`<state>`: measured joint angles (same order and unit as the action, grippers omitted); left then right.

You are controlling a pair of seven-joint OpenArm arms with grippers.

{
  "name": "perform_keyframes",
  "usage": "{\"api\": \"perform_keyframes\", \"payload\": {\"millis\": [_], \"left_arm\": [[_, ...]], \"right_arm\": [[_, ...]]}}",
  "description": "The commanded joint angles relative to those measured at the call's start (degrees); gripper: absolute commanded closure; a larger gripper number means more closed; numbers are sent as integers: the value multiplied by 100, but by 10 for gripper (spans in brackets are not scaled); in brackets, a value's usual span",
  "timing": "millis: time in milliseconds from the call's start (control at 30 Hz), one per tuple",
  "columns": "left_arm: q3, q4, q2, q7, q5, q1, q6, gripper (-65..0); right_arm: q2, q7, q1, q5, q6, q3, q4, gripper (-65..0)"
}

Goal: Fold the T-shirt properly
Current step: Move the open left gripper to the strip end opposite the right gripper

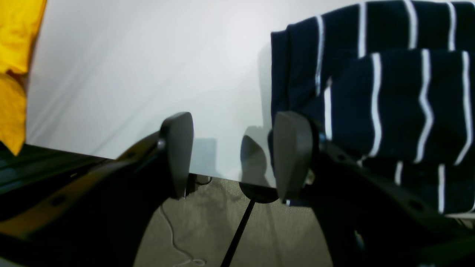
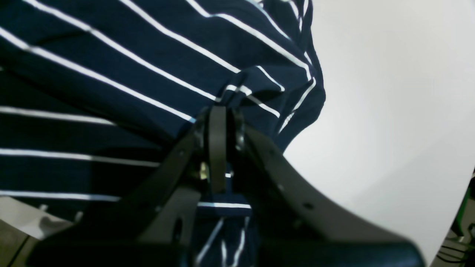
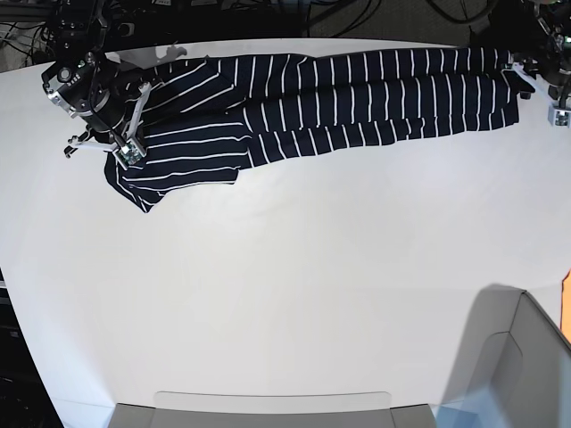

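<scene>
White table (image 3: pixel 294 294) fills most of the base view, its surface smooth and bare across the middle. Across its far edge lies the T-shirt (image 3: pixel 357 94), dark navy with thin white stripes, folded lengthwise into a long band that runs from one arm to the other; at the base view's left end a sleeve and part of the body spread out lower than the rest, toward the near side. A grey bin (image 3: pixel 522 366) sits at the near corner on the base view's right, and yellow cloth (image 1: pixel 15 66) hangs at the edge of the left wrist view. The right gripper (image 2: pixel 219 111) has its jaws pressed together on a pinch of the striped fabric, which bunches into a small ridge just above the fingertips. The left gripper (image 1: pixel 233 155) stands with its jaws wide apart and nothing between them, the shirt's folded end lying just beside one finger (image 1: pixel 293 155).
</scene>
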<state>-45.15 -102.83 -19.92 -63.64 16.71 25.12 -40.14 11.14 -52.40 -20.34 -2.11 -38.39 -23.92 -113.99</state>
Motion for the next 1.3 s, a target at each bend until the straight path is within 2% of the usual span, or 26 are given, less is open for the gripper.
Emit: {"api": "perform_keyframes", "payload": {"millis": [0, 133, 233, 333, 600, 800, 1267], "left_arm": [[-70, -87, -104, -50, 30, 15, 14, -349], [-70, -69, -96, -234, 48, -29, 14, -352], [-105, -51, -34, -762, 30, -468, 14, -352], [-431, 133, 27, -1078, 30, -759, 14, -352], [-439, 1285, -8, -1061, 30, -987, 14, -351], [-422, 1883, -60, -709, 30, -1005, 14, -351], [-316, 1918, 124, -1113, 30, -1471, 14, -349]], "right_arm": [[51, 75, 34, -22, 19, -21, -86, 0], [51, 75, 60, -22, 19, 5, -86, 0], [51, 75, 60, -22, 19, 58, -86, 0], [69, 75, 60, -22, 19, 58, -86, 0], [148, 84, 69, -22, 19, 76, 213, 0], [148, 93, 69, -22, 19, 76, 221, 0], [148, 84, 104, -22, 19, 93, 221, 0]]}}
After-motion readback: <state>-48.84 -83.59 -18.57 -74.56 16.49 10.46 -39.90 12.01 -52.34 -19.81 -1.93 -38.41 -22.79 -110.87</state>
